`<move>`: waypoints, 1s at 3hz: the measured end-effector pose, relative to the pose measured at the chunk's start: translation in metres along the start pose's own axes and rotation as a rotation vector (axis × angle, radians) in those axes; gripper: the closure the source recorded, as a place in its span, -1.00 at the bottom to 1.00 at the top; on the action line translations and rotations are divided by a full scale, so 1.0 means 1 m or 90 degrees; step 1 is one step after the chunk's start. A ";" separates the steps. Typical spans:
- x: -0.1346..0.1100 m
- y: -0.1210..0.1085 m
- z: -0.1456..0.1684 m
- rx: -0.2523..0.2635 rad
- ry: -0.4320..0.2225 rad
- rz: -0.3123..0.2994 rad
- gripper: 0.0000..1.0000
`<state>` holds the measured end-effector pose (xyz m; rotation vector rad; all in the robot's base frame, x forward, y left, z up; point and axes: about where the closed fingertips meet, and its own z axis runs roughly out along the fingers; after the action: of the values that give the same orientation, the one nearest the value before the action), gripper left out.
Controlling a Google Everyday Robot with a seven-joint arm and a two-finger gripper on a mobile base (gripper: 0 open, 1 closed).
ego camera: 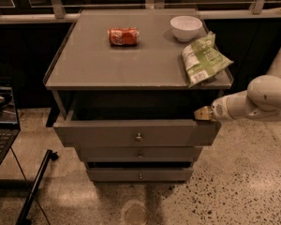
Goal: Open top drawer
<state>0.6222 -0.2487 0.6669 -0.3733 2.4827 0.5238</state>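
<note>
the top drawer (107, 134) stands partway out at mid-frame, under the cabinet's grey surface (131, 67); its inside is lost in shadow. the gripper (202, 113) is at the drawer's upper right corner, and i cannot tell whether it grips or is spread. its arm (262, 100) is cut off at the right edge. on the surface are a red soda can (123, 36), a white bowl (186, 27) and a green snack bag (203, 60) overhanging the right rim.

Speckled stone floor (234, 191), dark wall (18, 64), dim light.
</note>
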 end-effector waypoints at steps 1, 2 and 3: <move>0.001 0.010 0.002 -0.019 0.022 -0.028 1.00; 0.003 0.018 0.008 -0.029 0.036 -0.040 1.00; 0.002 0.017 0.009 -0.030 0.036 -0.040 1.00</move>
<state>0.6187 -0.2304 0.6641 -0.4890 2.5076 0.5532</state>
